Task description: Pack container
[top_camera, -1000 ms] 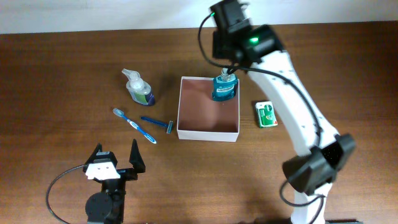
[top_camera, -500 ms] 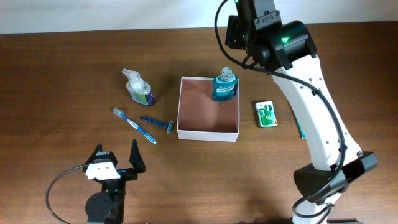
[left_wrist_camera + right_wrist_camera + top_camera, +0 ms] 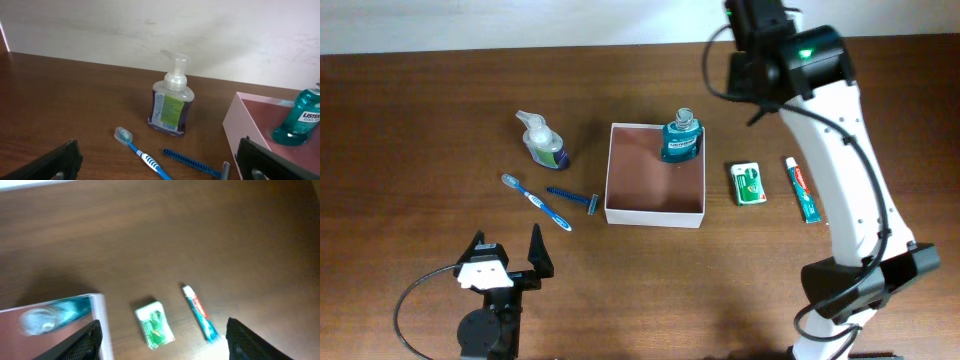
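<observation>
The container (image 3: 655, 212) is a square white-walled box with a reddish-brown inside, at the table's middle. A teal mouthwash bottle (image 3: 681, 138) stands upright in its far right corner. My right gripper (image 3: 162, 339) is open and empty, high above the table to the right of the container, over a green packet (image 3: 155, 325) and a toothpaste tube (image 3: 200, 314). The container wall (image 3: 100, 316) and the bottle (image 3: 55, 315) show blurred at the left of the right wrist view. My left gripper (image 3: 505, 258) is open and empty near the front left edge.
A soap pump bottle (image 3: 543, 141), a blue toothbrush (image 3: 536, 201) and a blue razor (image 3: 574, 198) lie left of the container. The green packet (image 3: 748, 184) and toothpaste tube (image 3: 803, 189) lie to its right. The right arm (image 3: 840, 180) arches over the right side.
My right gripper has moved away from the mouthwash bottle, up and to the right, leaving it standing in the container. The toothpaste tube is now uncovered. The left arm has not moved.
</observation>
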Tool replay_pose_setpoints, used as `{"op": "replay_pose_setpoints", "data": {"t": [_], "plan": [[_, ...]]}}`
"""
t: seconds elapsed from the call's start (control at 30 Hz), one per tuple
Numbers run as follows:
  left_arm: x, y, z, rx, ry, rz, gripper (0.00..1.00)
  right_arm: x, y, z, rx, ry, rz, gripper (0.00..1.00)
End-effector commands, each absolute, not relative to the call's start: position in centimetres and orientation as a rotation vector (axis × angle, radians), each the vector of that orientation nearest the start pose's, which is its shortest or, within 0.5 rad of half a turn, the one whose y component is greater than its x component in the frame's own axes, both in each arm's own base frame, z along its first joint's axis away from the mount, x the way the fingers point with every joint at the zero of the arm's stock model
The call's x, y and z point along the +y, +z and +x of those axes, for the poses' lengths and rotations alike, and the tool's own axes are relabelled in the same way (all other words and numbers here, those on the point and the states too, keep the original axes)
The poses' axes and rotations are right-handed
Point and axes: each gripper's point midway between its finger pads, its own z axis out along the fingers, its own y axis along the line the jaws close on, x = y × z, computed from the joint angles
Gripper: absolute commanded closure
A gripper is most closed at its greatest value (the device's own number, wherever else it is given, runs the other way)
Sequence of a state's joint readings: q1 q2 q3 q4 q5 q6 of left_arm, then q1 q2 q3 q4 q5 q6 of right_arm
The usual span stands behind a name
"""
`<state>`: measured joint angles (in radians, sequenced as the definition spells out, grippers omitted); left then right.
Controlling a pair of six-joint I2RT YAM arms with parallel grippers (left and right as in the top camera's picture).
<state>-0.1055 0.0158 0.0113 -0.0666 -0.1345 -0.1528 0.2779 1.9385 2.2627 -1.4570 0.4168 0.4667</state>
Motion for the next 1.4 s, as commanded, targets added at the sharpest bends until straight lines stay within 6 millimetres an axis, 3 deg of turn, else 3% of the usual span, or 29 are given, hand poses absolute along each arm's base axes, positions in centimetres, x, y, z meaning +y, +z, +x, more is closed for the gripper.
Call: {"op": "replay_pose_setpoints", "data": {"t": [0.0,0.1,0.13,0.17,0.43,0.6,0.77,1.1,1.37], "plan": [[-0.5,15.8,24.6,1.640,-0.083,-0.120,0.01,2.8,26.5,42.2,2.601,-0.311,0.516,0.29],[-0.5,15.8,24.6,1.640,-0.083,-0.120,0.00,3.0,23.6,41.9,2.695,-0.216,0.545,0.49],[-0.5,15.8,24.6,1.640,-0.083,-0.120,0.01,3.3,22.5,41.9,2.724,-0.172,0.552,0.64],[-0.5,15.8,24.6,1.640,-0.083,-0.120,0.01,4.0,20.6,42.0,2.765,-0.103,0.556,0.96],[-0.5,15.8,24.6,1.640,-0.083,-0.120,0.01,6.1,13.1,42.3,2.830,0.048,0.583,0.96],[-0.5,15.8,24.6,1.640,-0.083,-0.120,0.01,7.0,10.7,42.5,2.825,0.126,0.616,0.96],[-0.5,15.8,24.6,1.640,-0.083,-0.120,0.01,7.0,9.2,42.5,2.762,0.163,0.861,0.96],[-0.5,15.8,24.6,1.640,-0.083,-0.120,0.01,8.4,8.5,44.1,2.702,0.303,0.871,0.96],[-0.5,15.8,24.6,1.640,-0.083,-0.120,0.01,9.1,8.7,44.5,2.650,0.383,1.022,0.96]]}}
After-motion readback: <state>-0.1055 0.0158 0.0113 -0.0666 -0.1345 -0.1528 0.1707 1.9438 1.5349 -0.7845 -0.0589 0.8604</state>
